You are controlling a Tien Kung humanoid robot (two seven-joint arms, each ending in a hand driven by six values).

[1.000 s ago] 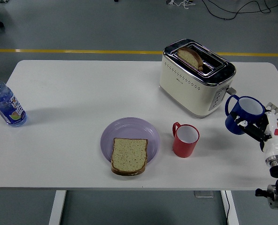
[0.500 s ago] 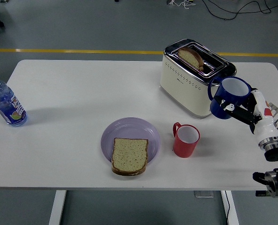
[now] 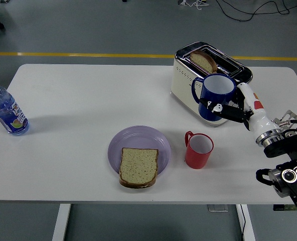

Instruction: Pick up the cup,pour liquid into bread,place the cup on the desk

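A blue cup (image 3: pixel 214 95) with a white inside hangs upright in the air in front of the toaster, above and a little right of the red cup. My right hand (image 3: pixel 223 110) is shut on it, its black fingers wrapped around the lower wall, the arm reaching in from the lower right. A slice of bread (image 3: pixel 138 166) lies on the near part of a purple plate (image 3: pixel 138 138) at the table's middle front. My left hand does not show.
A red cup (image 3: pixel 198 150) stands right of the plate. A cream toaster (image 3: pixel 198 85) with a slice in its slot stands behind it. A water bottle (image 3: pixel 6 110) is at the far left edge.
My right hand has carried the blue cup up and to the left, from the table's right edge to in front of the toaster.
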